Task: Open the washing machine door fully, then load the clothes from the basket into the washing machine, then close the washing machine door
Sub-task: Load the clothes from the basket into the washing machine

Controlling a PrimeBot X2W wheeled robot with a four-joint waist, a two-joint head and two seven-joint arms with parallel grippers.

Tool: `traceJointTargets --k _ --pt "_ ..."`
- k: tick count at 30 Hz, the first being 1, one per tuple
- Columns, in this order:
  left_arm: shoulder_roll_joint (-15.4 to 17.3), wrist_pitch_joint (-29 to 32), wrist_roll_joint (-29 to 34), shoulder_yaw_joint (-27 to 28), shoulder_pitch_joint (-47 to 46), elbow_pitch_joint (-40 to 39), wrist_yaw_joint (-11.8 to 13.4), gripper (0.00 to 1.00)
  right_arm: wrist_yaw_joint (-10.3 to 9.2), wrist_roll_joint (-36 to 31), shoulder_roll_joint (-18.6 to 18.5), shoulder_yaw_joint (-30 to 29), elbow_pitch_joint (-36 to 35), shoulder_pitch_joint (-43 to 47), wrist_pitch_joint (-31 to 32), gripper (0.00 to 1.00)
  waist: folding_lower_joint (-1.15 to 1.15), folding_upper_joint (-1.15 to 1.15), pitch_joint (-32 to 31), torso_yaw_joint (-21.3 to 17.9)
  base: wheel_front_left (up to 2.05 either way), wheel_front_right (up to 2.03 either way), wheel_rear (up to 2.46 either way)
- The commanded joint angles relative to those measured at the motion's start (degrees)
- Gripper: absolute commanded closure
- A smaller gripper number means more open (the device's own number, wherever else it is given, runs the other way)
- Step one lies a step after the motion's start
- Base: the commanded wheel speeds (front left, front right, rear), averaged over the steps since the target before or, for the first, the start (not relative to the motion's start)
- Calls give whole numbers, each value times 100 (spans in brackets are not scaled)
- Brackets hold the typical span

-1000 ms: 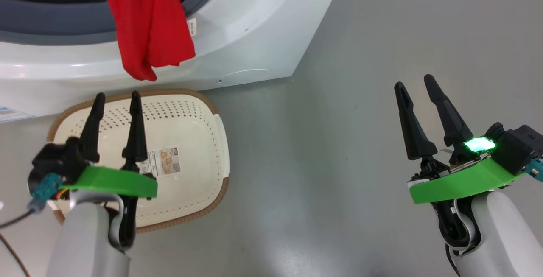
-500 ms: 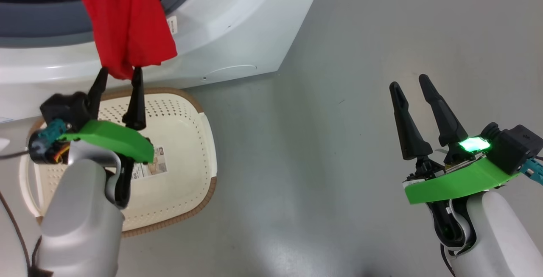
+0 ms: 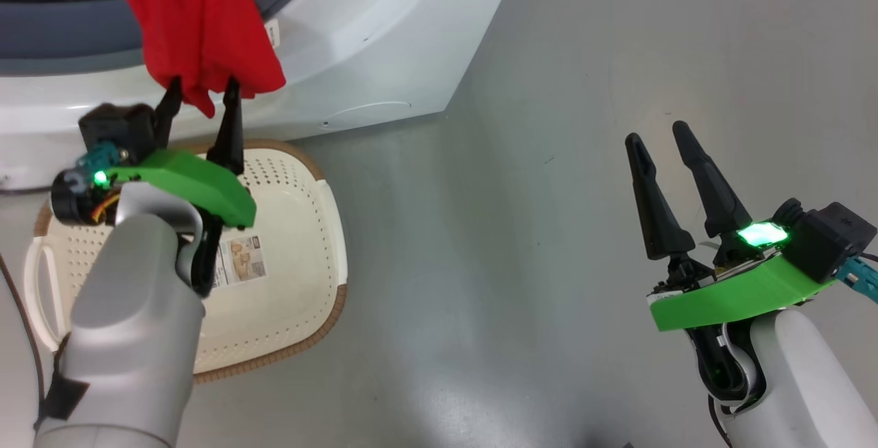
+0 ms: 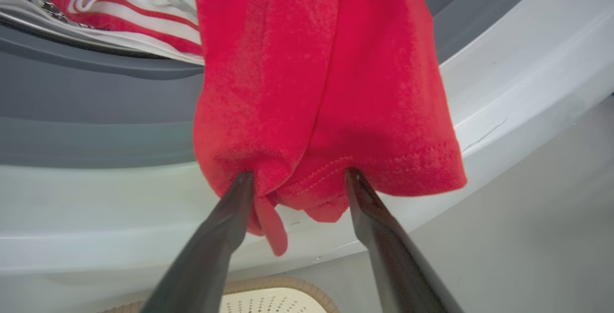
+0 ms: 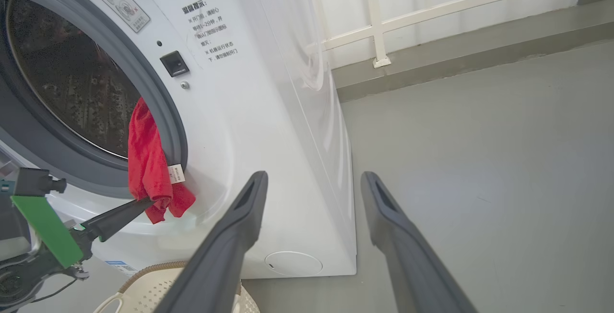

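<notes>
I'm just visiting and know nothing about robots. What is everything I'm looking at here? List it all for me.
washing machine: one, white, top left of the head view
drum: one, dark steel, inside the machine
seal: one, grey, ringing the opening
garment: one, red, hanging out of the opening over the seal
basket: one, cream with brown rim, on the floor before the machine
sticker: one, pale, on the basket's bottom
floor: grey, all around
railing: one, white, beyond the machine
left arm: one, pale grey, jaws open at the garment's lower hem
right arm: one, pale grey, jaws open over the floor
</notes>
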Motion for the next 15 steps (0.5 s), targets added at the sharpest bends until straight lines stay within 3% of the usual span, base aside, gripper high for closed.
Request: traceJointTargets --k 1,13,15 --pt "120 -55 -77 113 -205 41 -17 0 9 -35 -11 132 -110 25 -27 0 0 0 12 6 0 0 0" --pt "-57 -23 -320 157 -1046 1004 39 0 9 -22 8 175 -96 -44 -27 0 0 0 108 -24 0 0 0" --pt "-79 -39 -351 164 -1098 1054 40 47 9 -20 13 160 -94 -42 -27 0 0 0 114 -21 0 0 0"
